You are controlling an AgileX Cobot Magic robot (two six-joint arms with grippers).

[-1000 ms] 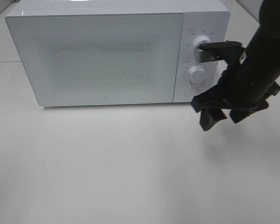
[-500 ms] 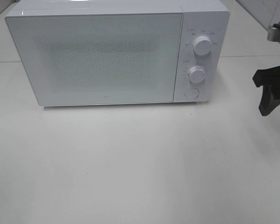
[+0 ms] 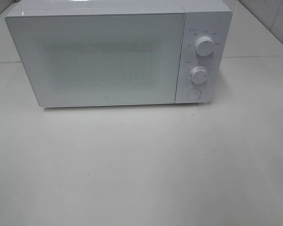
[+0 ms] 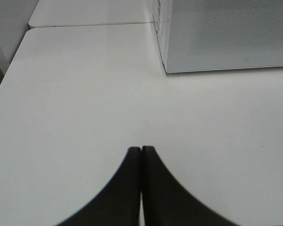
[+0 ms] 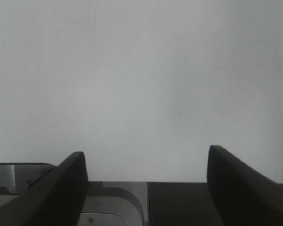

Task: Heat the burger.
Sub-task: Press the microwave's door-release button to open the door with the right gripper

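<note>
**Microwave shut on the desk, my two tools away from it**

The white microwave (image 3: pixel 104 56) stood at the back of the pale desk (image 3: pixel 141 169) with its door (image 3: pixel 94 59) closed. On its right-hand panel sat the upper knob (image 3: pixel 204 46), the lower knob (image 3: pixel 198 75) and, under them, the round button (image 3: pixel 193 94). I could not tell where the burger was: the frosted door hid the inside, and none of my views caught it. My left tool (image 4: pixel 141 153) hung over the desk near the microwave's front left corner, its two dark fingers (image 4: pixel 132 162) pressed together with nothing between them. My right tool (image 5: pixel 145 153) pointed at a bare stretch of desk, its fingers (image 5: pixel 75 165) spread wide apart and gripping nothing.
</note>
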